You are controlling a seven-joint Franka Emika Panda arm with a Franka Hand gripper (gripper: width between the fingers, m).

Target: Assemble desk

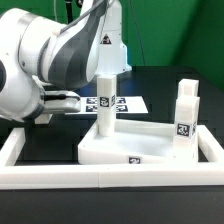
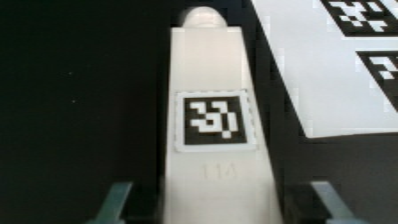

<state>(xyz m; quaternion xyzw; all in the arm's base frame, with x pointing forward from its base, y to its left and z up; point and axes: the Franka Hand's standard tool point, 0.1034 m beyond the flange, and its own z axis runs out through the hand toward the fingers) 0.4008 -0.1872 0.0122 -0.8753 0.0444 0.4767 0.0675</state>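
While the fingertips were cut off in the wrist view, the gripper (image 2: 217,195) was seen astride a leg (image 2: 210,110), its fingers closed on it.

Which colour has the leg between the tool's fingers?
White, with a black-and-white square tag; the leg shows best in the wrist view.

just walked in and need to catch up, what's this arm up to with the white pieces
The robot arm is putting a desk together. Its gripper straddles one leg lying flat on the table beside the tabletop, fingers either side, closed on it. Another leg stands at the tabletop's far corner. The marker board lies behind.
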